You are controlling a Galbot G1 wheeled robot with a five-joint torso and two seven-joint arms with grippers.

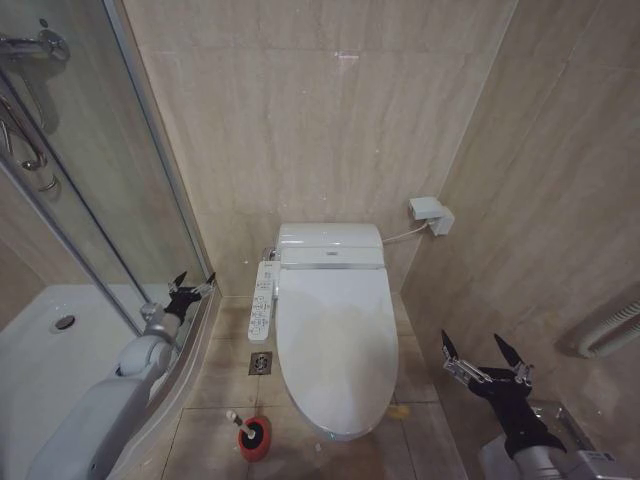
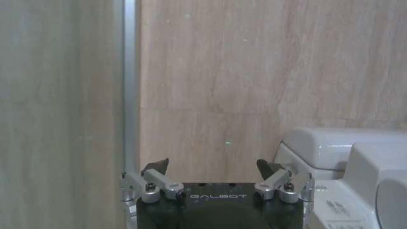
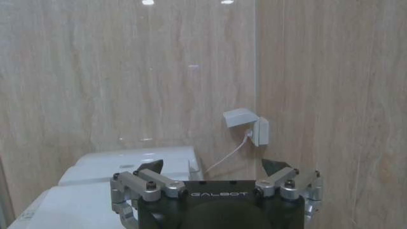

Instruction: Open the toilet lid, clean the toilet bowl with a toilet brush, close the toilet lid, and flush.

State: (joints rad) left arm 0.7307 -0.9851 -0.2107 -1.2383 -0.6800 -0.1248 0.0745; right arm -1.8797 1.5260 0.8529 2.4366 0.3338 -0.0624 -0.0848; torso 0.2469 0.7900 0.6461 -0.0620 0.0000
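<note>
I see the toilet lid (image 1: 333, 335) shut flat over the toilet bowl (image 1: 345, 432), centre of the floor. My left gripper (image 1: 194, 284) hangs left of it, fingers wide and empty — my right gripper (image 1: 482, 354) near right, likewise wide. The toilet brush (image 1: 249, 432) stands near-left. My worry: that smooth lid edge slipping off a fingertip, or clipping the remote panel (image 1: 263, 301).

We cannot see into the toilet bowl (image 1: 345, 432), since the closed toilet lid (image 1: 335, 345) covers it. The toilet brush (image 1: 236, 419) is too small for us to make out its bristles inside the red holder (image 1: 254, 438). The buttons on the remote panel (image 1: 262, 300) are too fine to read. The shower fittings (image 1: 30, 100) are cut off by the head view's edge.
</note>
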